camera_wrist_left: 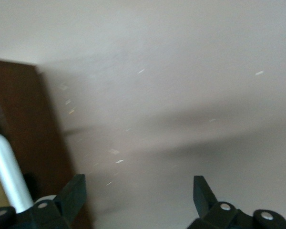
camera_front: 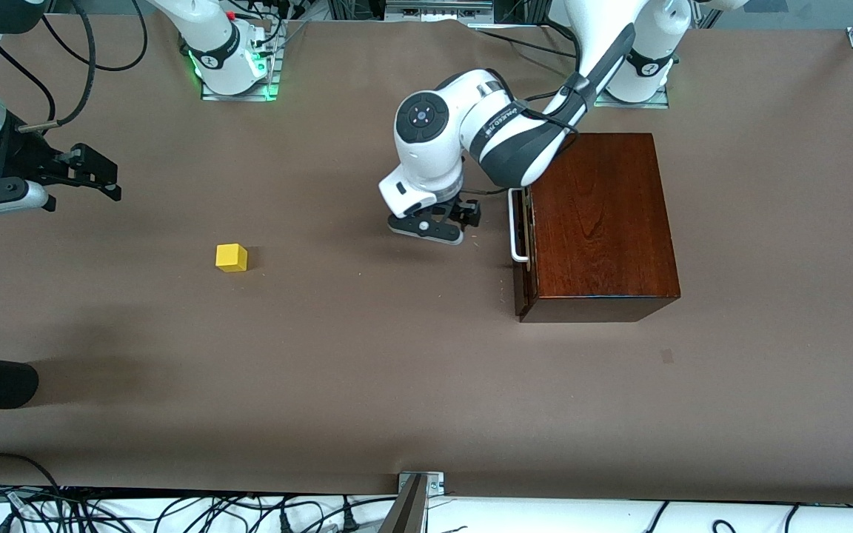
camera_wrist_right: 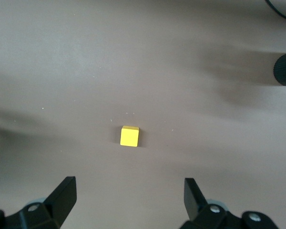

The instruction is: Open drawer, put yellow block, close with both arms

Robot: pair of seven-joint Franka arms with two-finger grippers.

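The left gripper (camera_front: 447,222) has its black fingers (camera_wrist_left: 74,193) spread with nothing between them, well above the bare tabletop just in front of the drawer's face; one finger sits close beside the white U-shaped bar handle (camera_front: 517,226), and whether they touch cannot be told. White lettering runs along a dark grey band on the left arm's white forearm (camera_front: 497,122) but is too small to read.

The right gripper (camera_front: 89,174) also has its fingers (camera_wrist_right: 62,195) spread wide and empty, hovering over the tabletop at the right arm's end, with the small bright yellow cube (camera_front: 231,257) below it and apart from it.

The tabletop (camera_front: 367,370) is a matte brown sheet with scattered pale specks.

The glossy dark mahogany box (camera_front: 600,222) stands toward the left arm's end, its long axis running from the robot bases toward the front camera. Its drawer (camera_front: 521,244) looks shut or nearly so, fronting toward the right arm's end. The cube rests on the tabletop well apart from the box, roughly square to the table edges.
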